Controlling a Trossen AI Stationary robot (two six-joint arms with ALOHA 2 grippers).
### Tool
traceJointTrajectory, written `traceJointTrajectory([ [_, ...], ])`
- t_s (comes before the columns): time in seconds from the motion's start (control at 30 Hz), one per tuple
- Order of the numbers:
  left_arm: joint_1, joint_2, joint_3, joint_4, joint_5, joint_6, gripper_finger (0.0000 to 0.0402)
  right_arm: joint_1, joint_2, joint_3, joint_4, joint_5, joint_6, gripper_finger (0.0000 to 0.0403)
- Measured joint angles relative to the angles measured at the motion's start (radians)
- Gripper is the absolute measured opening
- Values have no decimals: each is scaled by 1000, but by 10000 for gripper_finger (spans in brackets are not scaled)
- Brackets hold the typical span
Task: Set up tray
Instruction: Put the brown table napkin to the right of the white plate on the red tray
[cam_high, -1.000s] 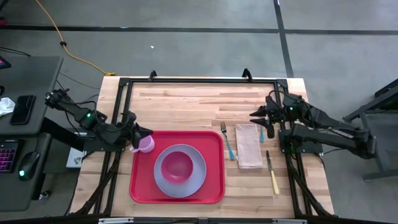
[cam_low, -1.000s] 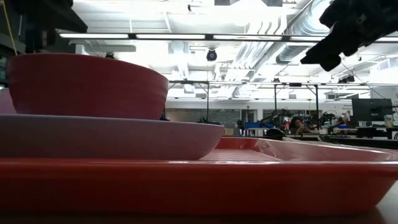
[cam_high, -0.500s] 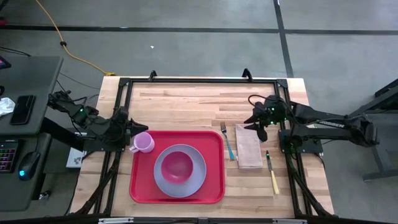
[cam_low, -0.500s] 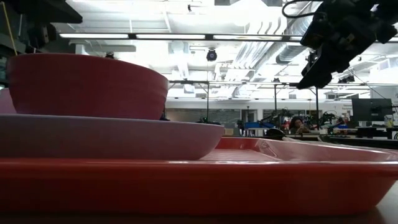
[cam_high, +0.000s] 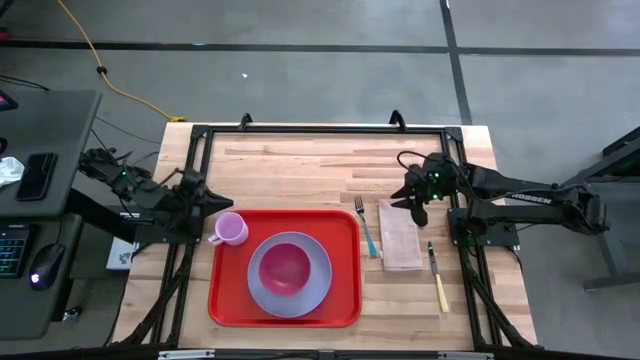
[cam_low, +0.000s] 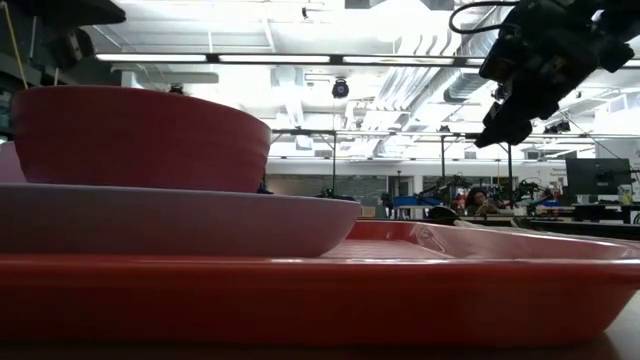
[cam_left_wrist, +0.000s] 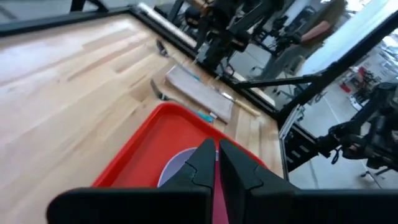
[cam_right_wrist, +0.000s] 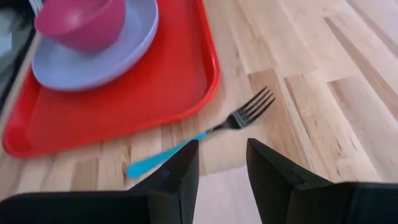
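Note:
The red tray (cam_high: 338, 296) lies in the middle of the table. On it sit a lavender plate (cam_high: 318, 288) with a pink bowl (cam_high: 285, 266) in it and a pink cup (cam_high: 231, 229), upright in the far left corner. My left gripper (cam_high: 211, 205) hovers shut just beyond the cup, clear of it. A blue-handled fork (cam_high: 367, 228), a tan napkin (cam_high: 401, 240) and a yellow-handled knife (cam_high: 438, 280) lie on the wood to the right of the tray. My right gripper (cam_high: 408, 203) hangs open above the napkin's far end, with nothing between its fingers (cam_right_wrist: 177, 177).
The black frame rails (cam_high: 320, 130) run along the table's far edge and both sides. Bare wood (cam_high: 300, 170) stretches between the tray and the far rail. A desk with a keyboard and phone (cam_high: 37, 175) stands off the table's left side.
My left gripper has drawn back from the pink cup toward the table's left edge and rolled its wrist; the cup stays upright in the tray's corner. My right gripper has come down and toward the tray, ending over the napkin's far end, then held still.

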Motion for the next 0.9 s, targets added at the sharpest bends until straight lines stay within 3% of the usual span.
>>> traceJointTrajectory([
  [0.33, 0, -87, 0, 84, 66, 221, 49, -4, 0, 0, 23, 3, 110, 112],
  [0.73, 0, -222, -213, 247, 157, 247, 49, -3, 0, 0, -57, 15, 171, 112],
  [0.9, 0, -269, -241, 250, 162, 249, 49, -3, 19, 0, -111, 30, 212, 112],
])
